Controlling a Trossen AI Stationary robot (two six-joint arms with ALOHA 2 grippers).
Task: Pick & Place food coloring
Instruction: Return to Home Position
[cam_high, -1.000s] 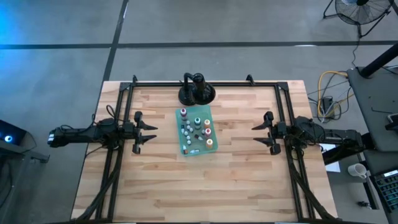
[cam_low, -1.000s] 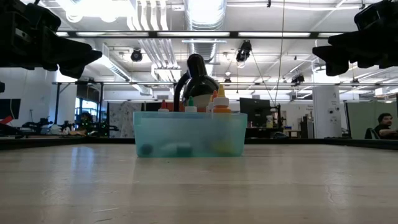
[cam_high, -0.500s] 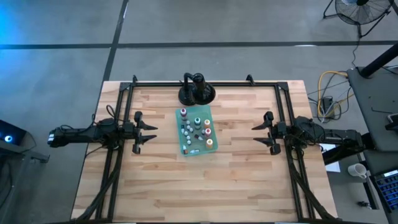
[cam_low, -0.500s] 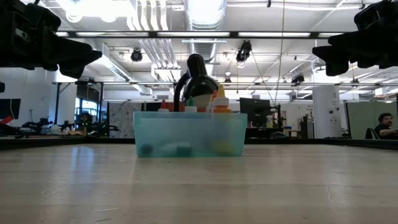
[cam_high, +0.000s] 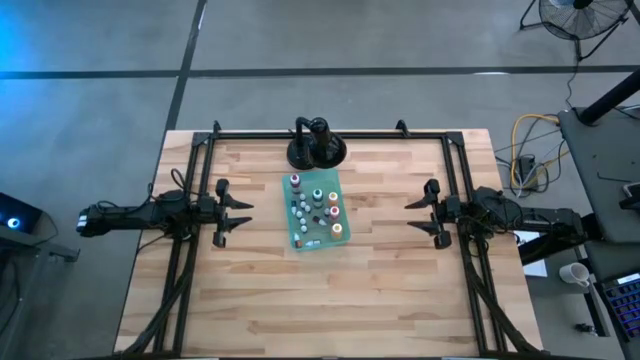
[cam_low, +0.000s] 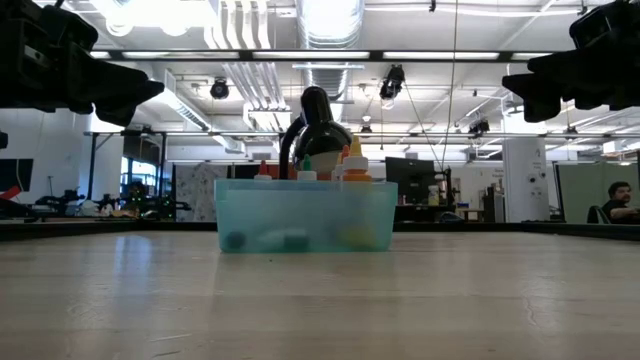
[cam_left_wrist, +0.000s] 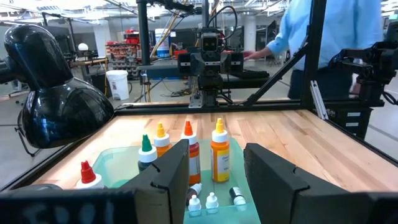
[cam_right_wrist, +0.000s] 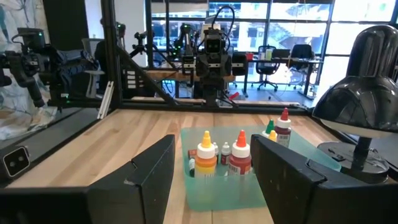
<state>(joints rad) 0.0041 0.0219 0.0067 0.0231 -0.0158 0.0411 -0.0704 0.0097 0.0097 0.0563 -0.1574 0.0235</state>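
The food coloring bottles (cam_high: 315, 208) sit in a translucent teal tray (cam_high: 300, 236) at the table's middle. Several stand upright, with orange, red, green and yellow caps (cam_left_wrist: 219, 155); a few small ones lie on the tray floor (cam_left_wrist: 211, 200). The low view shows the caps above the tray wall (cam_low: 305, 215). My left gripper (cam_high: 243, 214) hovers level to the tray's left, open and empty, its fingers pointing at the tray (cam_left_wrist: 217, 180). My right gripper (cam_high: 412, 215) hovers level to the tray's right, likewise open and empty (cam_right_wrist: 214, 174).
A black round-based stand (cam_high: 317, 148) rises just beyond the tray's far end. Black frame rails (cam_high: 192, 200) run along the table's left, right and far sides. A person in a blue shirt (cam_left_wrist: 329, 37) stands beyond the table. Bare wood lies in front of the tray.
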